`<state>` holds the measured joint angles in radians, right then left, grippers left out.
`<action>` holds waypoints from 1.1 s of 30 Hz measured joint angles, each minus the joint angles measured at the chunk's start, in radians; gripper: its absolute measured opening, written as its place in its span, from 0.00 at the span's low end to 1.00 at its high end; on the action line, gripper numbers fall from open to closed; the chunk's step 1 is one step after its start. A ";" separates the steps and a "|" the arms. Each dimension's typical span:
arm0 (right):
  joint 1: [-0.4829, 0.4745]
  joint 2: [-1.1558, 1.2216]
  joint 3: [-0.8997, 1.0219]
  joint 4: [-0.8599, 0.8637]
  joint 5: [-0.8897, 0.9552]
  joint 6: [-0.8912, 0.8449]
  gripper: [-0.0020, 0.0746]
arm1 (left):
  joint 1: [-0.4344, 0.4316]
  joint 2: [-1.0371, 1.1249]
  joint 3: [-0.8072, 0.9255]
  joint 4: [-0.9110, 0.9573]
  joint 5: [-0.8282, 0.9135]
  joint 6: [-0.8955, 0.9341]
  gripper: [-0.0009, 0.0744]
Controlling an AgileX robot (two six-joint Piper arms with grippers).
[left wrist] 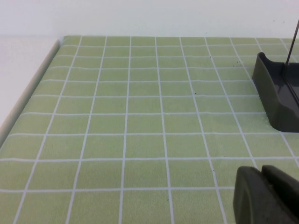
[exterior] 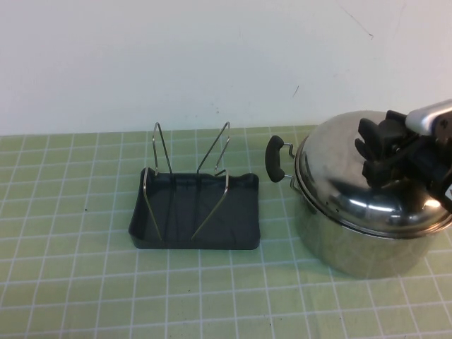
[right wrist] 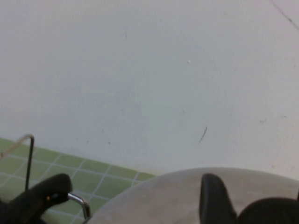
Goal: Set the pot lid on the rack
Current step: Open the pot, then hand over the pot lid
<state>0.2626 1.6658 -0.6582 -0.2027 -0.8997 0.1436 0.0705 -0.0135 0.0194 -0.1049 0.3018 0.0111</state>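
Observation:
The pot lid [exterior: 346, 159] is a shiny steel dome sitting on the steel pot [exterior: 353, 244] at the right of the table. My right gripper [exterior: 378, 152] is on top of the lid, with its black fingers closed around the knob, which they hide in the high view. In the right wrist view one finger [right wrist: 212, 198] touches the black knob [right wrist: 273, 212] above the lid's dome [right wrist: 159, 200]. The rack [exterior: 194, 212] is a dark tray with silver wire loops, left of the pot. My left gripper [left wrist: 264, 177] is shut and empty, off to the front left, away from the rack.
The pot's black side handle [exterior: 275, 159] points toward the rack, with a small gap between them. A green gridded mat [exterior: 212, 296] covers the table. A white wall stands close behind. The mat's edge [left wrist: 32, 88] shows in the left wrist view.

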 joint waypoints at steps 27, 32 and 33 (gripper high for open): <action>0.000 -0.630 0.000 -0.637 0.015 0.526 0.46 | 0.000 0.000 0.002 -0.668 -0.189 -0.367 0.01; 0.000 -0.637 0.000 -0.703 0.017 0.571 0.46 | 0.000 0.000 0.002 -0.849 -0.240 -0.385 0.01; 0.000 -0.637 0.000 -0.714 0.020 0.584 0.46 | 0.000 0.000 0.002 -0.857 -0.245 -0.370 0.01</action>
<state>0.2626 1.0291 -0.6582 -0.9168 -0.8801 0.7277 0.0705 -0.0135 0.0212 -0.9617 0.0567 -0.3587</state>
